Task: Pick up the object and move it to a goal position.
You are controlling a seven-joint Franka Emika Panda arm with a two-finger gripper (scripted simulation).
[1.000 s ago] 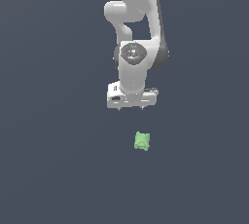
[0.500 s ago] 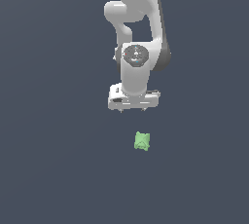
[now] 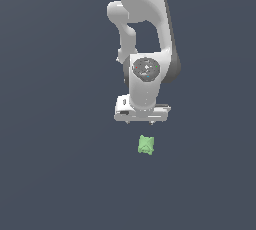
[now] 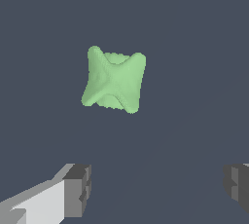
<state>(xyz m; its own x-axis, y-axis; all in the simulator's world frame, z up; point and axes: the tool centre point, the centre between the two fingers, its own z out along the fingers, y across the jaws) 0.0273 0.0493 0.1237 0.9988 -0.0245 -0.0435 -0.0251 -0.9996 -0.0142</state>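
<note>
You had the white Panda arm (image 3: 145, 34) reaching down over the plain dark grey surface (image 3: 55, 164), its pincer (image 3: 141, 120) pointed at the ground. The pincer was spread wide: in the wrist view its two grey fingertips (image 4: 78, 189) stood far apart at opposite edges of the picture, with nothing between them. The light-green lumpy object (image 3: 146, 145) lay on the surface by itself, touched by nothing. In the exterior view it sat just below the pincer and a little toward that view's right, a clear gap of bare surface between the two. Seen from the wrist camera, the object (image 4: 114, 79) showed four rounded knobs spreading from a pinched middle, rather like a stubby cross, and it lay ahead of the fingertips, not between them.
</note>
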